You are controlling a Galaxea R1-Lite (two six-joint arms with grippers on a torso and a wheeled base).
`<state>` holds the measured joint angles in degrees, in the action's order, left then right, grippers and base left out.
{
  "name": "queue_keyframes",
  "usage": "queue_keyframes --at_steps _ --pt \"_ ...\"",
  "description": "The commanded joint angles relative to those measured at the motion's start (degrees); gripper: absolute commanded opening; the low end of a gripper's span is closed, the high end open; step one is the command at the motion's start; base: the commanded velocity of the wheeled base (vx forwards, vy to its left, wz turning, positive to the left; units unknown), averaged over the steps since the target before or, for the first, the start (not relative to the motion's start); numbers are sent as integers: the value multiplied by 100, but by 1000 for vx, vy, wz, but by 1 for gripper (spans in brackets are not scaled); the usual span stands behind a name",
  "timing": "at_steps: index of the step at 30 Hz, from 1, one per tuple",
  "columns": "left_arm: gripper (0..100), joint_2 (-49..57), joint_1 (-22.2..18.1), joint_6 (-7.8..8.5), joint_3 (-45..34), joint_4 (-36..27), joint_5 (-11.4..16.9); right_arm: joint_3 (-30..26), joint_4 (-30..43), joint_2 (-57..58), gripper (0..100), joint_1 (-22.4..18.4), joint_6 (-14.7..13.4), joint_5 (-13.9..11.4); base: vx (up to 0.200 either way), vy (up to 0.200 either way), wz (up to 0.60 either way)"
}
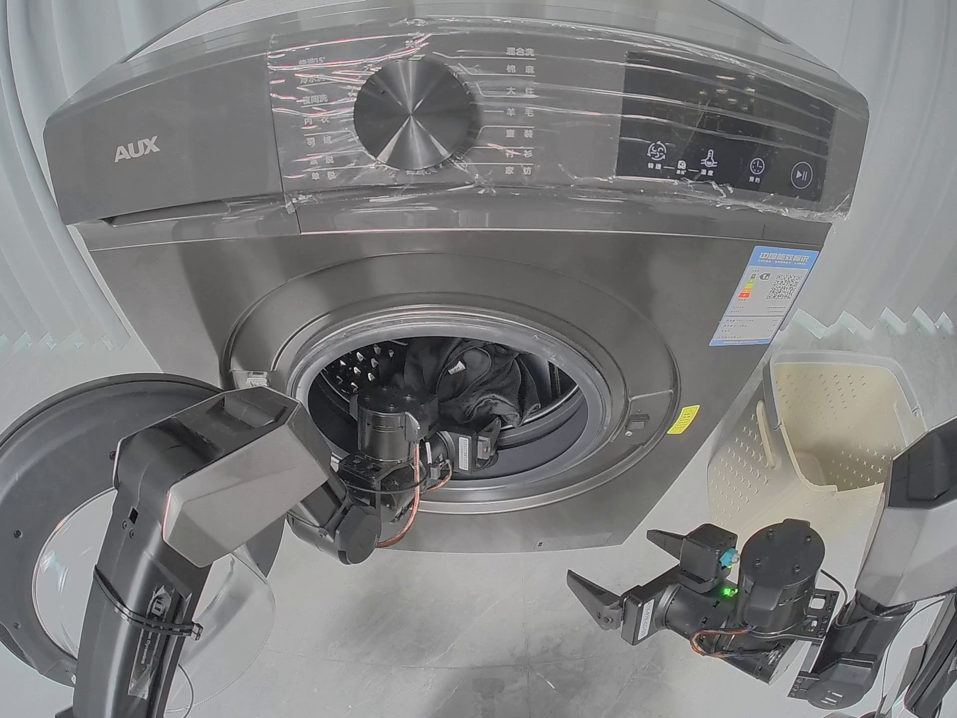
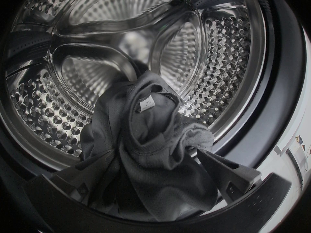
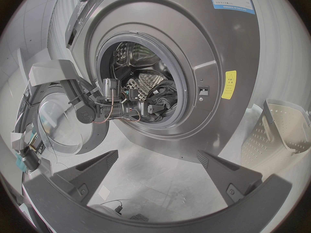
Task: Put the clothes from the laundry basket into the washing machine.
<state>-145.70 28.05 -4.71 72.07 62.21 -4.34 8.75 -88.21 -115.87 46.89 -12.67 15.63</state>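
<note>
Item, dark grey garment [image 2: 152, 123]: it is lying bunched on the front lower lip of the drum [image 2: 97, 72] of the washing machine [image 1: 558, 281], showing no clear long axis. I am judging that the coming move turns on reaching a little deeper and closing my left claw on it. Item, my left claw [image 2: 155, 152]: I am hanging it in the door opening right at the garment, fingers spread wide on either side of the bundle and not pinching it, so this arm is by far the nearer. Item, my right claw [image 1: 618, 560]: I am hovering it wide open and empty above the floor, between the machine's front and the laundry basket [image 1: 837, 421] standing by the machine's right corner.
</note>
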Motion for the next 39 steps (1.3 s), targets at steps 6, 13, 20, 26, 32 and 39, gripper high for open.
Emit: queue_keyframes --at_steps 6,13,20,26,32,39 --pt "100 -204 -72 93 53 -165 -5 39 -3 -14 100 5 1 2 0 0 0" --pt "0 -231 -98 84 308 -139 -5 74 -3 3 100 5 -8 2 0 0 0" --pt "0 -301 -133 -83 1239 -69 -216 39 6 117 100 -13 1 2 0 0 0" --pt "0 -881 -265 -250 2725 11 -612 48 6 109 100 -4 1 2 0 0 0" --pt "0 -1057 -265 -250 3120 -33 -647 39 6 117 100 -13 1 2 0 0 0" --pt "0 -1022 -274 -250 3023 -33 -647 39 6 126 100 -13 1 2 0 0 0"
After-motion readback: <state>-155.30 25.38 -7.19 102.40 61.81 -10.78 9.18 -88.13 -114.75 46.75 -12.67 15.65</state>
